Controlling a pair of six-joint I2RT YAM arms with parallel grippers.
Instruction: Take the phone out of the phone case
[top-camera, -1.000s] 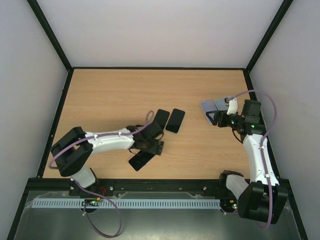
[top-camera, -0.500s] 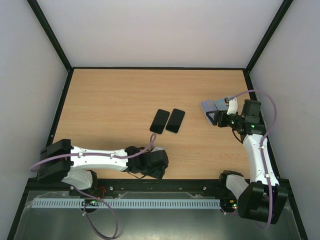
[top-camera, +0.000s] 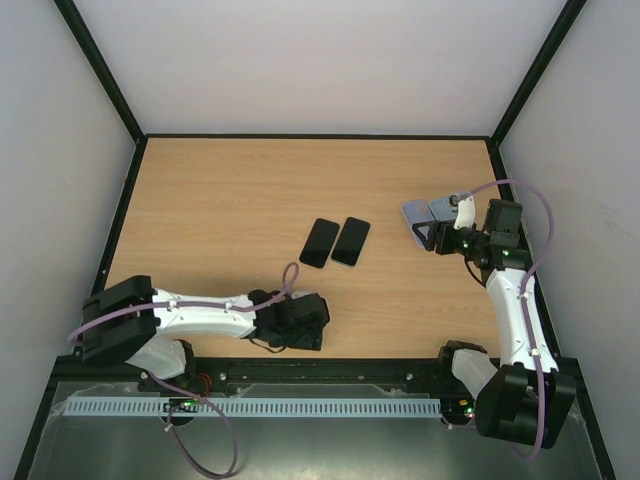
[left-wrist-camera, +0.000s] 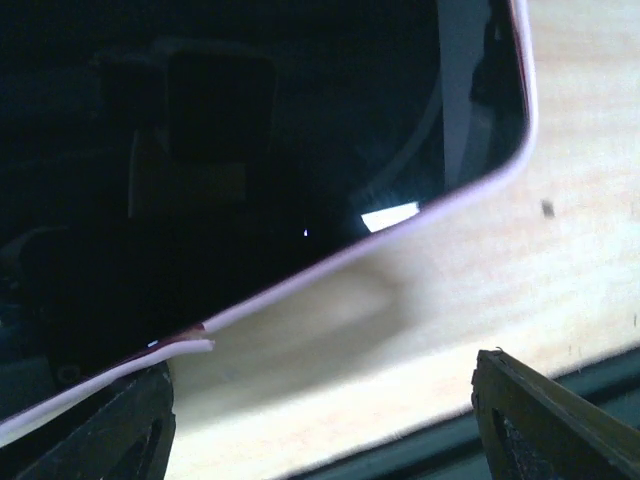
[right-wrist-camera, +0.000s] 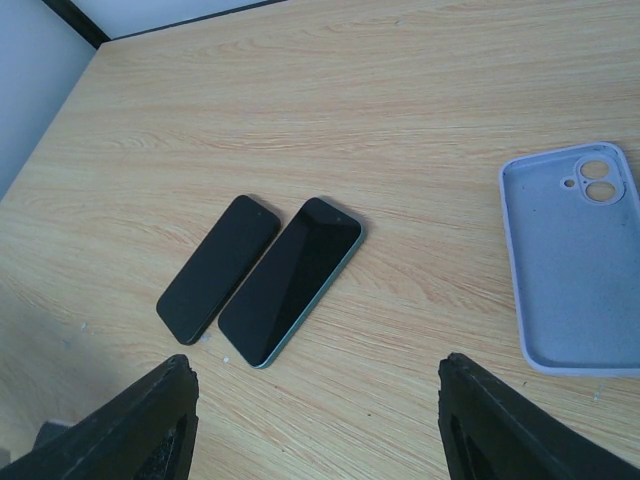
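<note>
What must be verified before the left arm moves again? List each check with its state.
1. Left tool open, nothing between its fingers: ok.
2. Cased phone lies ahead of it, pale case rim on: ok.
3. Cased phone flat on the table: cannot tell.
4. Right tool open, empty: ok.
5. Black phone, green-rimmed phone and empty lilac case lie away from the left tool: ok.

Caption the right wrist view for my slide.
Black phone and teal-edged phone side by side on the wooden table, empty lilac case lying apart, open right gripper framing the shot.
</note>
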